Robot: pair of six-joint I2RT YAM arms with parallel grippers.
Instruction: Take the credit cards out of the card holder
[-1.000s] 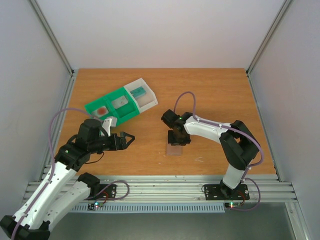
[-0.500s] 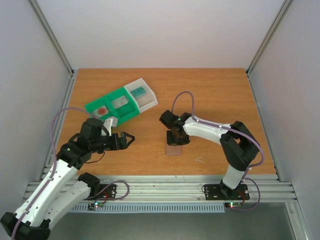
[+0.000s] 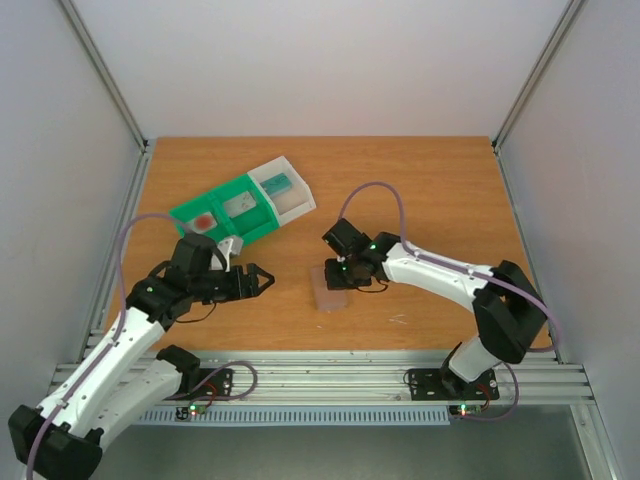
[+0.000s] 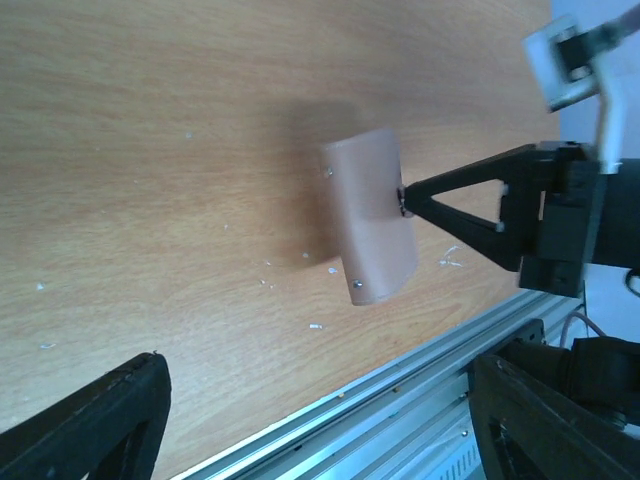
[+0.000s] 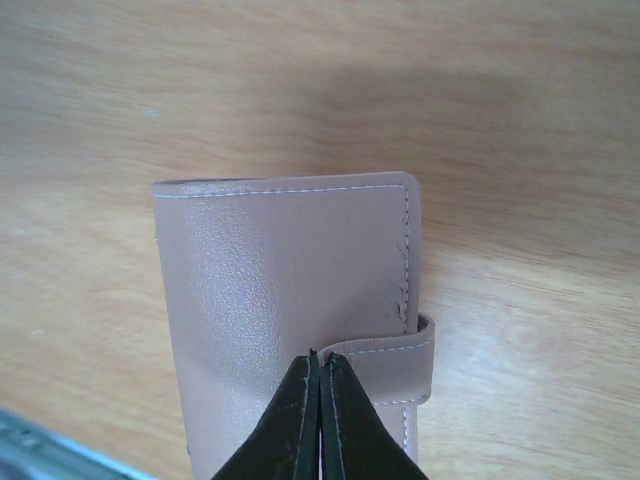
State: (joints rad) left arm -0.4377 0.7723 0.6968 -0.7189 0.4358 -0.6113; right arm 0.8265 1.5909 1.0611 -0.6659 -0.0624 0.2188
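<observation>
The card holder [image 3: 331,285] is a closed pinkish-tan wallet with a strap, tilted up off the table; it also shows in the left wrist view [image 4: 368,215] and the right wrist view [image 5: 280,290]. My right gripper [image 3: 343,272] [image 5: 320,358] is shut, its tips pinching the end of the strap [image 5: 385,365]. My left gripper [image 3: 260,281] [image 4: 320,420] stands open to the holder's left, apart from it. A red-blotched credit card [image 3: 204,219] and a teal one [image 3: 279,184] lie in the tray.
A green-and-white compartment tray [image 3: 252,222] sits at the back left of the table. The metal rail [image 3: 330,372] runs along the near edge, close below the holder. Small white flecks [image 4: 315,325] dot the wood.
The right gripper has shut on the strap and pulled the holder left, lifting one side. The left gripper has shifted slightly right toward it.
</observation>
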